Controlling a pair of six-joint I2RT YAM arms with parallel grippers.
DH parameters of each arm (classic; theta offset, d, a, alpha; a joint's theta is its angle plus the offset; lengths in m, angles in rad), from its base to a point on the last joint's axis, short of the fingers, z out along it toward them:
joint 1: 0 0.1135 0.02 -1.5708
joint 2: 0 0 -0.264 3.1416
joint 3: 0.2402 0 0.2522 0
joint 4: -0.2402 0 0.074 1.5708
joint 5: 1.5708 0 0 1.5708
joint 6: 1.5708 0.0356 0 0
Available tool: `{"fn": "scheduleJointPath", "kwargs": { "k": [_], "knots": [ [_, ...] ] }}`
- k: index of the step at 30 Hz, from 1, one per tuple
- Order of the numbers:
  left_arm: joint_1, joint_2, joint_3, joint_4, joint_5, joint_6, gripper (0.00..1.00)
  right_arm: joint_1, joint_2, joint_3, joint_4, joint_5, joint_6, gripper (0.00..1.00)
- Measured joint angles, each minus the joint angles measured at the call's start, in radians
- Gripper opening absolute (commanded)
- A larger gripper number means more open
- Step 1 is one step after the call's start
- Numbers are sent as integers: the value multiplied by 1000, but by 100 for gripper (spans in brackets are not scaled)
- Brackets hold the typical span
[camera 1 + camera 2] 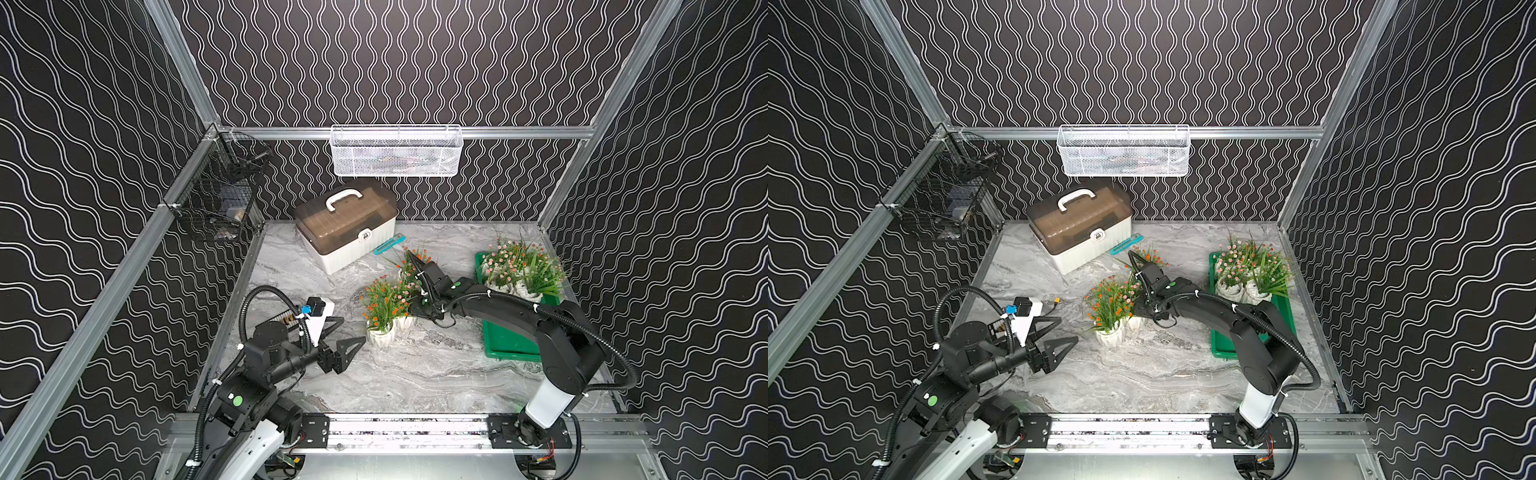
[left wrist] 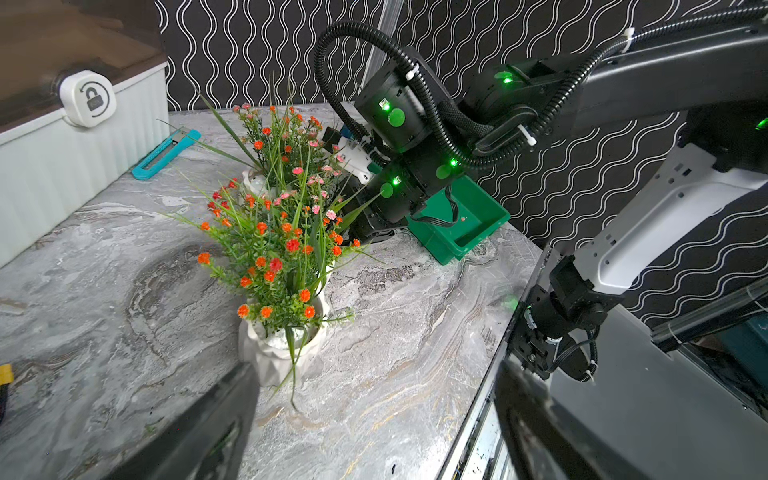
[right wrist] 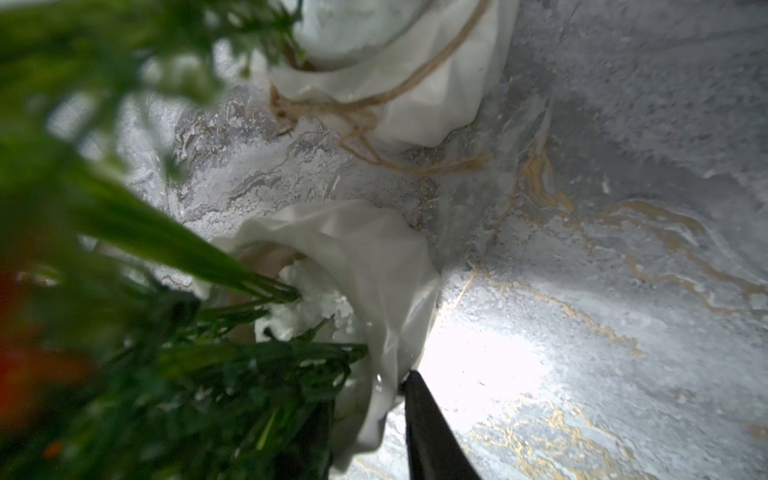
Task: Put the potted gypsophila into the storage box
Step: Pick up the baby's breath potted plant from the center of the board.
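Sprouting orange blooms, potted gypsophila [image 2: 276, 266] stands upright.

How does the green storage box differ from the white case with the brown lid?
The storage box is bright green and open on top; the white case has a closed brown translucent lid with a white handle. The storage box is shallow; the white case stands taller. The storage box holds potted gypsophila at its far end; the white case's contents are unclear. Both are rectangular and rest on the marble table.
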Motion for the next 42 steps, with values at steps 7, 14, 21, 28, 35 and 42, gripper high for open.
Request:
{"fn": "scheduleJointPath", "kwargs": {
  "k": [7, 14, 21, 28, 35, 42],
  "knots": [
    [0, -2, 0, 0, 3, 0, 92, 13, 5, 23, -38, 48, -27, 22],
    [0, -4, 0, 0, 3, 0, 92, 17, 29, 52, -71, 71, -51, 23],
    [0, -3, 0, 0, 3, 0, 92, 24, 61, 71, -79, 108, -63, 18],
    [0, -1, 0, 0, 3, 0, 92, 23, 26, 48, -102, 138, -71, 13],
    [1, 10, 0, 0, -2, 0, 92, 24, -50, 0, -158, 140, -79, 7],
    [1, 7, 0, -5, -27, 0, 92, 23, -134, -10, -181, 145, -95, 3]
  ]
}}
